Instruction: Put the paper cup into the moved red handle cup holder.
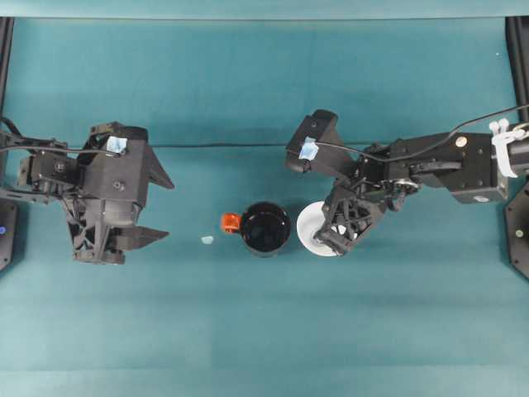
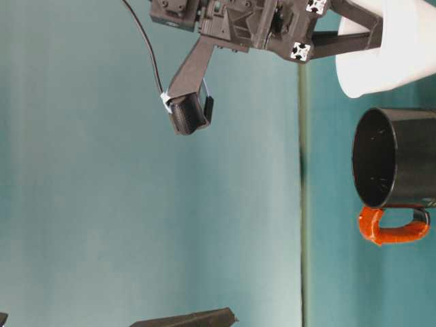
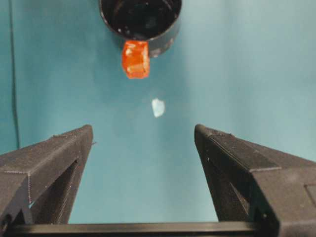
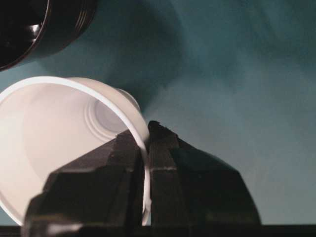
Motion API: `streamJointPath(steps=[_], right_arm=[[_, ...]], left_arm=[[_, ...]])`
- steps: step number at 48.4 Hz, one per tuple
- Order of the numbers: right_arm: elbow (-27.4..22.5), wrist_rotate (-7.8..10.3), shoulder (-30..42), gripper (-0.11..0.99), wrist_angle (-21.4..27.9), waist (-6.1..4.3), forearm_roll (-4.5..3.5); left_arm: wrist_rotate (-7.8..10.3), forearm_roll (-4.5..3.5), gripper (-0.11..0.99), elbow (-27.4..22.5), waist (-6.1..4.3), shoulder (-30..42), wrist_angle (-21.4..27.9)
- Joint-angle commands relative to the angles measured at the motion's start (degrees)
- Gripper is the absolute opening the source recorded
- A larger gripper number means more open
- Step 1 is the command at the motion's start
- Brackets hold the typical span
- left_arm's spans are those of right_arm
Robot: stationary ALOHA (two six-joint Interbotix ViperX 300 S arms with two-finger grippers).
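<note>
The black red handle cup holder (image 1: 264,228) stands upright at the table's middle, its orange-red handle (image 1: 230,222) pointing left. It also shows in the table-level view (image 2: 398,158) and the left wrist view (image 3: 140,19). The white paper cup (image 1: 310,229) sits just right of the holder, held slightly tilted. My right gripper (image 1: 335,241) is shut on the cup's rim (image 4: 146,148), one finger inside, one outside. The cup's body (image 2: 388,48) hangs beside the holder, apart from it. My left gripper (image 1: 157,207) is open, well left of the holder, with nothing between its fingers (image 3: 54,163).
A small pale scrap (image 1: 207,240) lies on the teal table just left of the handle, also seen in the left wrist view (image 3: 158,107). A black cable (image 1: 215,145) runs across the table behind the arms. Dark frame rails (image 1: 7,41) stand at both side edges.
</note>
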Motion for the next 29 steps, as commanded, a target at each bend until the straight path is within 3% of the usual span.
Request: streamJointPath(steps=[1, 11, 21, 29], right_arm=[[-0.8, 0.44, -3.5, -0.11, 2.3, 0.18, 0.35], [-2.6, 0.18, -12.4, -0.11, 11.9, -0.44, 0.44], [-7.4, -0.18, -21.3, -0.11, 18.4, -2.37, 0.44], [-10.5, 0.00, -22.5, -0.11, 21.1, -2.29, 0.44]], left_arm=[[-0.18, 0.09, 0.91, -0.9, -0.09, -0.4, -0.3], [-0.26, 0.09, 0.91, -0.9, -0.09, -0.4, -0.3], [-0.26, 0.09, 0.91, -0.9, -0.09, -0.5, -0.3], [-0.35, 0.00, 0.91, -0.9, -0.09, -0.6, -0.3]])
